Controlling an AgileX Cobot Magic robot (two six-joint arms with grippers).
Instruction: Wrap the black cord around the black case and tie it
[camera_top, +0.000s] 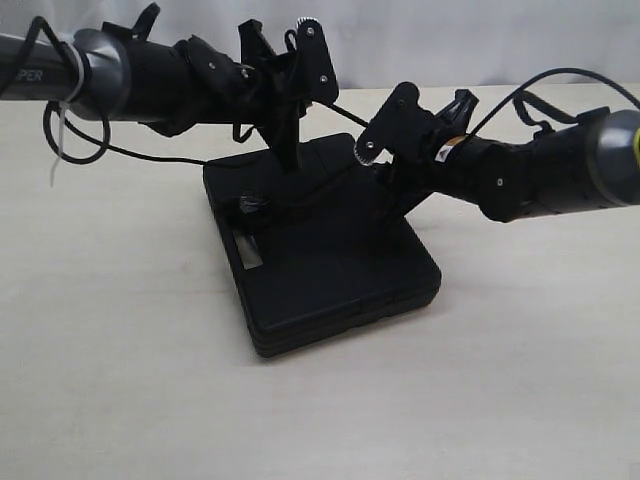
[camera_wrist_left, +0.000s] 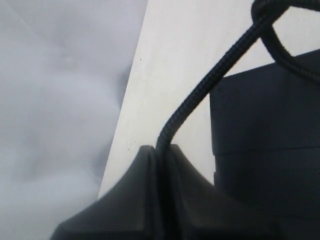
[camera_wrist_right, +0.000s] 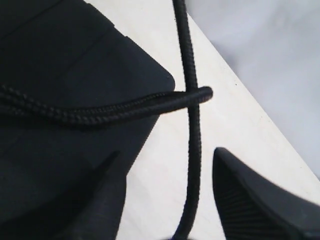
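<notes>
1. Now my left pincer is clamped shut on the cord, which rises from between its tips beside the case.
2. My right pincer stands wide; the cord runs between its fingers, off the case's corner.
3. The case lies flat on the table.
</notes>
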